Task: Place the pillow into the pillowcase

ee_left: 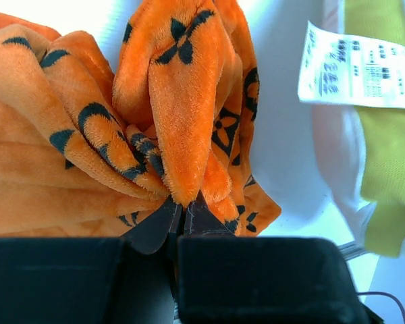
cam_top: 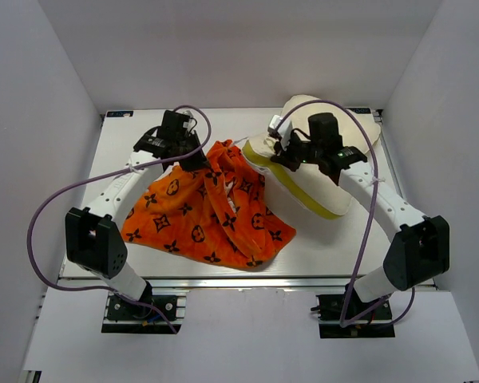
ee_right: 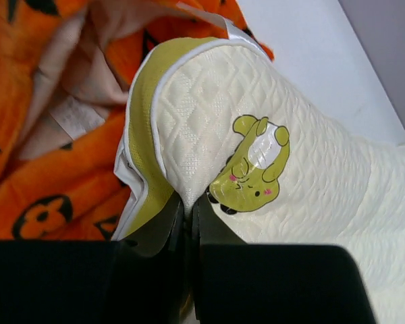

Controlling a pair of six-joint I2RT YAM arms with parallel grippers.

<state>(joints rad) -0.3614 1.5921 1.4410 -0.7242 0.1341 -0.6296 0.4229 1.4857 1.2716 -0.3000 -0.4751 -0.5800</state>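
The orange plush pillowcase [cam_top: 207, 211] with black flower marks lies crumpled across the middle of the table. My left gripper [cam_top: 193, 158] is shut on a bunched fold at its far edge [ee_left: 182, 101]. The cream quilted pillow [cam_top: 319, 159] with a yellow-green side band lies at the back right, its left end touching the pillowcase. My right gripper [cam_top: 290, 159] is shut on a pinch of the pillow's cover [ee_right: 216, 135] beside a green cartoon patch [ee_right: 253, 162]. Orange pillowcase fabric [ee_right: 61, 101] with pale lining shows just beyond the pillow's end.
A white care label [ee_left: 358, 67] sticks out from the pillow's end. Grey walls [cam_top: 48, 96] box in the white table [cam_top: 319, 247] on three sides. Purple cables [cam_top: 44, 215] loop off both arms.
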